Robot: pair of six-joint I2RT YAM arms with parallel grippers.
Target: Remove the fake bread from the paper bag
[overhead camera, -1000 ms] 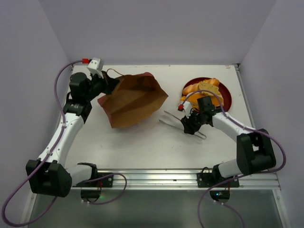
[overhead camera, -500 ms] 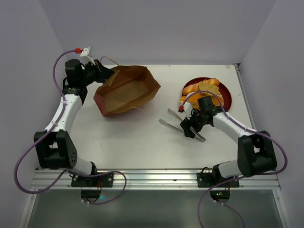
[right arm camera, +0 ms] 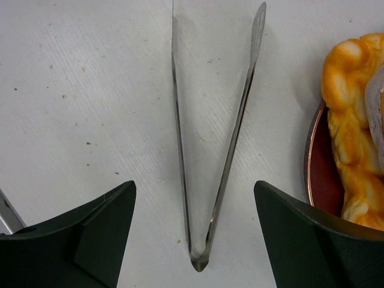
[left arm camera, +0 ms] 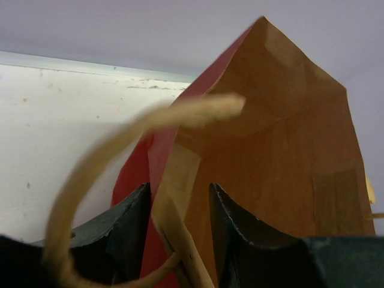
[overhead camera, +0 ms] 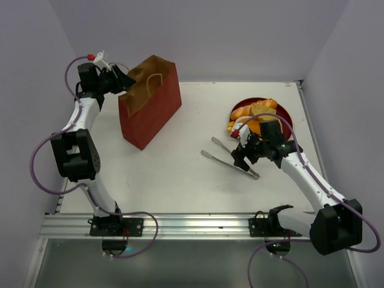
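**Bread looks out; bag unchecked**

The fake bread [overhead camera: 255, 112] sits piled on the red plate [overhead camera: 288, 123], upper right. Your right gripper [right arm camera: 193, 186] gapes wide over the tongs [right arm camera: 236, 120]. Your left gripper [left arm camera: 179, 204] straddles the rim of the upright paper bag [overhead camera: 150, 105], upper left; whether it pinches, I cannot tell. Next, probably check inside the bag.

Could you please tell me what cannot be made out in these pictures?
- Inside of the tall red paper bag: its own walls hide the bottom in top and left wrist views.
- Left gripper: paper fills its gap, grip unclear.
- Glossy orange toy pastries on the round red plate: cut by right wrist view's edge.
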